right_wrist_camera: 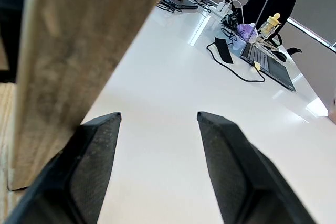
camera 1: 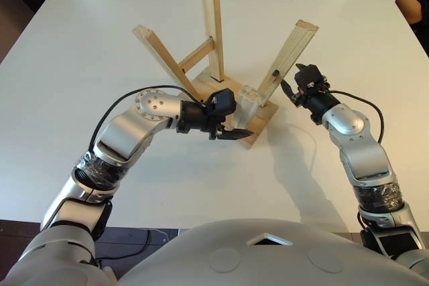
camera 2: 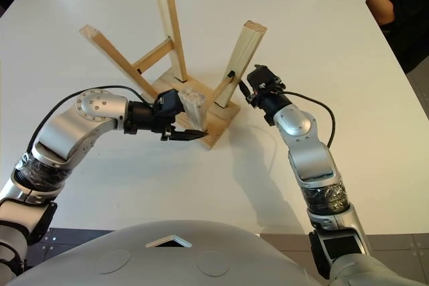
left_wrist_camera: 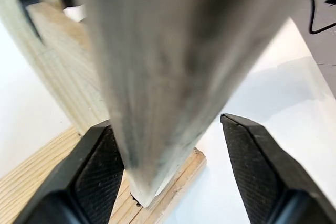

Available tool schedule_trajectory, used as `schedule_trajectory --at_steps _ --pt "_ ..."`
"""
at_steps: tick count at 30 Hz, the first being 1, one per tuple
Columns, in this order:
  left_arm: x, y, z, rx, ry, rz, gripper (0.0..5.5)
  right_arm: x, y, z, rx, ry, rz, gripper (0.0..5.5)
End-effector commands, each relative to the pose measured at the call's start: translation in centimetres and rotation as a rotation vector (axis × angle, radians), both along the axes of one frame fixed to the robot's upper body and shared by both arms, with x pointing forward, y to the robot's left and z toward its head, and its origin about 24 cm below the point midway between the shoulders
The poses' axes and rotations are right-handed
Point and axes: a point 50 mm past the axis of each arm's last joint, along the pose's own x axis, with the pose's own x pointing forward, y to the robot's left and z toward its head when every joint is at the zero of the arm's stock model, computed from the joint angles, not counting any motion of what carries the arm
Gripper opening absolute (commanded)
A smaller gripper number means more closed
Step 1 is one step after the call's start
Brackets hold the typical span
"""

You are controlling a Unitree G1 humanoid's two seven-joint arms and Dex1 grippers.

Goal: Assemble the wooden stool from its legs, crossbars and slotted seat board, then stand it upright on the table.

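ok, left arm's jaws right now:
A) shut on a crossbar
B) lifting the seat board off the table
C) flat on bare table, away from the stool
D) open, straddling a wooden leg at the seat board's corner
D: in the left wrist view the jaws stand apart on either side of the pale wooden leg, whose lower end meets a corner of the flat wooden seat board, with a clear gap on one side.

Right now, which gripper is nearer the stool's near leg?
Left. The left gripper, open, straddles the near leg by its base; the right gripper, open, is beside the right leg.
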Motion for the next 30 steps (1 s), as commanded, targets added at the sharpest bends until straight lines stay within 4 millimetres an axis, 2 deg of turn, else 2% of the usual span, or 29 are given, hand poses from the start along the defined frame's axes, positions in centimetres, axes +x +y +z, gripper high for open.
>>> schedule_trajectory --at_steps 1,3,6,9,13,15,17,18,21,25,27,30 --pt "-0.6 0.9 -0.9 0.036 -0.001 0.019 3.05 0.1 -1.9 -0.5 -0.054 0.012 -0.045 2.70" --pt "-0.6 2.4 -1.2 0.050 0.006 0.069 3.05 -0.3 -2.9 -0.8 -0.080 0.022 -0.067 2.70" --pt "-1.4 6.2 -2.0 0.103 0.029 0.141 3.05 -1.7 -4.9 -1.1 -0.116 0.046 -0.112 2.70" --pt "-1.7 10.0 -3.2 0.187 0.016 0.217 3.05 -3.7 -6.1 -1.5 -0.085 0.107 -0.125 2.70" --pt "0.7 14.6 -3.5 0.173 -0.017 0.441 3.05 -7.1 -5.4 -1.4 0.064 0.232 -0.037 2.70" --pt "1.7 16.3 -3.5 0.154 -0.041 0.480 3.05 -8.6 -5.1 -1.2 0.116 0.292 0.012 2.70" --pt "3.1 17.7 -4.0 0.153 -0.058 0.549 3.05 -9.3 -5.0 -1.3 0.138 0.336 0.054 2.70" --pt "4.0 18.2 -4.4 0.167 -0.076 0.592 2.87 -9.4 -4.8 -1.3 0.148 0.351 0.067 2.70" --pt "6.7 18.2 -4.9 0.195 -0.157 0.663 2.80 -9.1 -4.3 -1.7 0.158 0.374 0.096 2.70" --pt "9.4 15.9 -6.4 0.213 -0.280 0.703 2.80 -9.4 -2.9 -3.1 0.118 0.436 0.157 2.70" --pt "9.4 15.0 -7.6 0.253 -0.345 0.686 2.80 -9.6 -2.6 -4.0 0.073 0.457 0.173 2.70" --pt "7.2 14.3 -10.1 0.289 -0.373 0.585 2.80 -10.2 -2.5 -4.9 0.024 0.474 0.170 2.70"
